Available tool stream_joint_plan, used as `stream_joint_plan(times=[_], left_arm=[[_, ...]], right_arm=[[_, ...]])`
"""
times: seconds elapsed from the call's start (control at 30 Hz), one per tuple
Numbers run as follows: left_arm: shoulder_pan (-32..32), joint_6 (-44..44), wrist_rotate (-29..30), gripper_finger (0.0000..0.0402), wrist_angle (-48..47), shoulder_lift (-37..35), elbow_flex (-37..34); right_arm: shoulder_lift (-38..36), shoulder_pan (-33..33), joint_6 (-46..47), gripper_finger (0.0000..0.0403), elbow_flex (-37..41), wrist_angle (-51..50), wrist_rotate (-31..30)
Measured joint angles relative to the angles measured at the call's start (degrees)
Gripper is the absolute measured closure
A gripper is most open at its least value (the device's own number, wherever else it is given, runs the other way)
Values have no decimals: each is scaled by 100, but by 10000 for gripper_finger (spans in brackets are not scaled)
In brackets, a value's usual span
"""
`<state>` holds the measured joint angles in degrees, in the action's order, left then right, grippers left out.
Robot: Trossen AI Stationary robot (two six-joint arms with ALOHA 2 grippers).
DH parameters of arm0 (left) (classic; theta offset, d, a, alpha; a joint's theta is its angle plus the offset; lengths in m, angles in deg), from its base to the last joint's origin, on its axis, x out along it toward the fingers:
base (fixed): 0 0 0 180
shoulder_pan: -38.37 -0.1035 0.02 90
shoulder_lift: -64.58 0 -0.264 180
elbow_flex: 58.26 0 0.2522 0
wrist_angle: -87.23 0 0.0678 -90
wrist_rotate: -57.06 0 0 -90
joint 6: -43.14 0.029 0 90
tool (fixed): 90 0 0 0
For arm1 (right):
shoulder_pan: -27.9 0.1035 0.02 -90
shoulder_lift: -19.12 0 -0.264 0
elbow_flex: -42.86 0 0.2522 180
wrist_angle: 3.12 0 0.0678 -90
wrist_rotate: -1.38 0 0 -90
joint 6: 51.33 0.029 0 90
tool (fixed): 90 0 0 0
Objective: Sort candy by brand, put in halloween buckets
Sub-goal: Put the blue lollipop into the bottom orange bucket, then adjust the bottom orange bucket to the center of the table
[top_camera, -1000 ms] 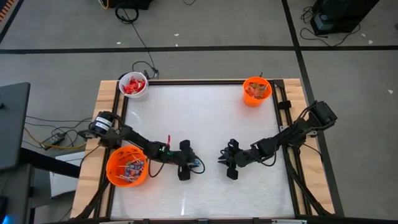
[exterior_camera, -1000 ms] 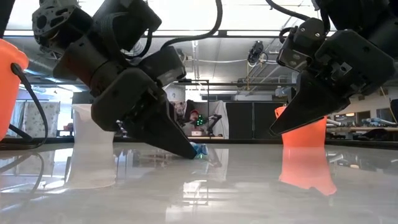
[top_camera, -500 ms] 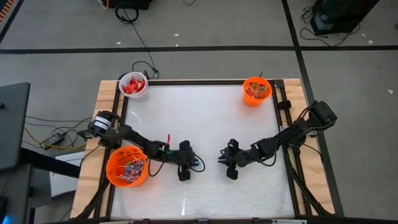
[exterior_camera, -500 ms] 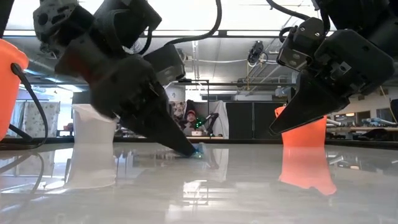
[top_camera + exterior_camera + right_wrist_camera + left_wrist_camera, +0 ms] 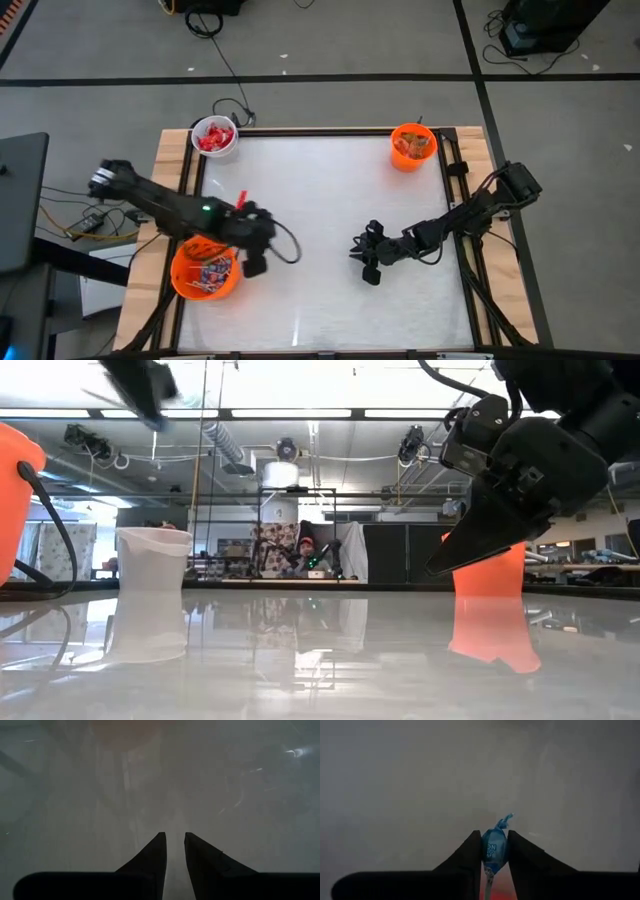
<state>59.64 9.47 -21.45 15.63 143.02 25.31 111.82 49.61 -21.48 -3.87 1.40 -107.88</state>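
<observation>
Looking down, the high view puts the left gripper [image 5: 254, 262] at the larger orange plastic bucket's [image 5: 178, 283] three-o'clock rim, arm outstretched. Only the left wrist view shows its fingers clamped on a small blue-wrapped candy [image 5: 493, 851]. The right gripper [image 5: 367, 272] rests low, fingers slightly parted, empty.

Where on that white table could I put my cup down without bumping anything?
The back middle, between the white bucket and the small orange bucket, is bare. The front middle is free too. It is crowded near the big orange bucket, where the left claw carries a blue candy.
</observation>
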Motion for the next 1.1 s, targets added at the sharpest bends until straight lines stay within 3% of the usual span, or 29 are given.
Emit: stream_joint_plan(times=[0.2,0.3,0.4,0.67,0.8,1.1], left_arm=[[774,-2039,821,318,-1823,-632,253],[1069,-3335,874,317,-2623,-845,-12],[1398,-4024,732,317,-2675,-1068,-423],[1930,-4480,-363,317,-1512,-1180,-1298],[2065,-4498,-319,311,-1129,-1168,-1506],[2272,-4436,-85,211,-1000,-1170,-1611]], right_arm=[[0,7,0,320,0,-9,2],[0,8,17,320,0,2,-6],[0,33,20,320,0,5,-20],[0,-7,-142,320,0,9,-858],[0,-82,-151,320,0,9,-922],[-200,-18,-707,320,-42,383,-1036]])
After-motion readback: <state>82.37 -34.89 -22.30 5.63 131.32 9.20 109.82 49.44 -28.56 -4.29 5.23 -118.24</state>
